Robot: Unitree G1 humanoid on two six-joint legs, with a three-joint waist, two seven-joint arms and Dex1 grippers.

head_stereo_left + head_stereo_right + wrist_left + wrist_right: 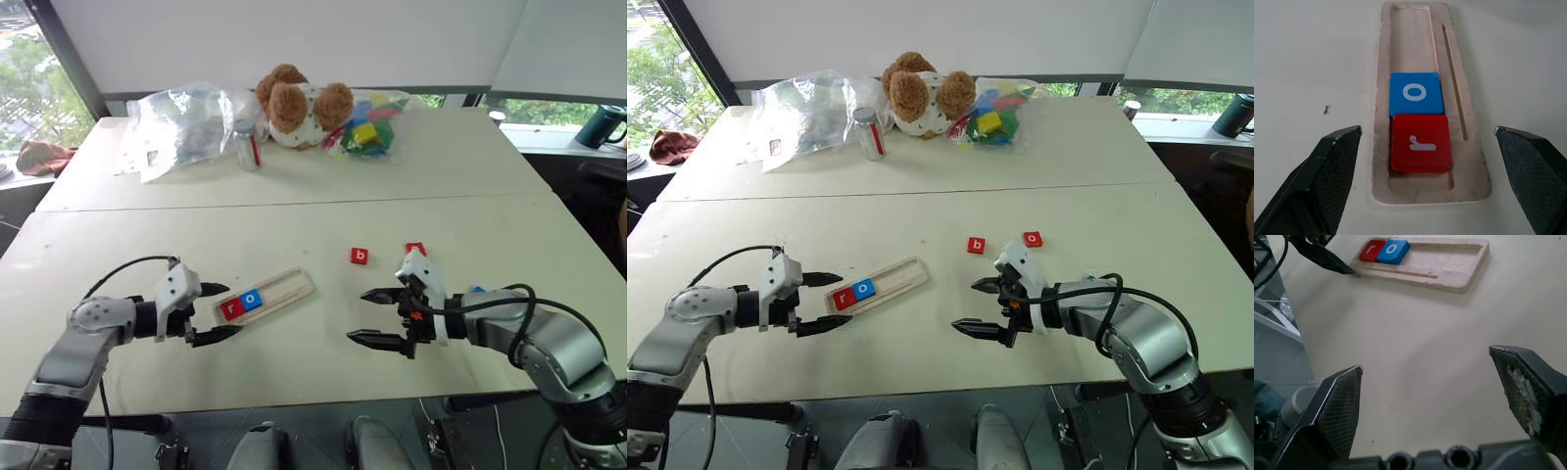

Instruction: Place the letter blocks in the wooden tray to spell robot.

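Two letter tiles already sit in the wooden tray (877, 285), which lies on the near table (921, 220) a little left of centre, its long axis running from near-left to far-right. At the left, the left gripper (823, 301) hovers just at the tray's near-left end, its two black fingers spread wide apart and holding nothing; the left wrist view shows one fingertip on each side of that tray end without touching it. In the tray's wide groove the red "r" block (1421, 142) fills the near-left end and the blue "o" block (1416, 93) lies touching it on the far-right side; the groove beyond them is bare wood, and a thin slot runs alongside. Right of the tray, on bare tabletop, the right gripper (977, 305) hangs with its fingers also spread wide and empty, pointing left toward the tray. Just beyond it, the red "b" block (976, 245) lies flat on the table, and the red "t" block (1033, 238) lies near it to the right, the two apart. On the far table stand a clear plastic bag (803, 113), a small jar (867, 132), a teddy bear (921, 96) and a bag of coloured toy blocks (994, 116).
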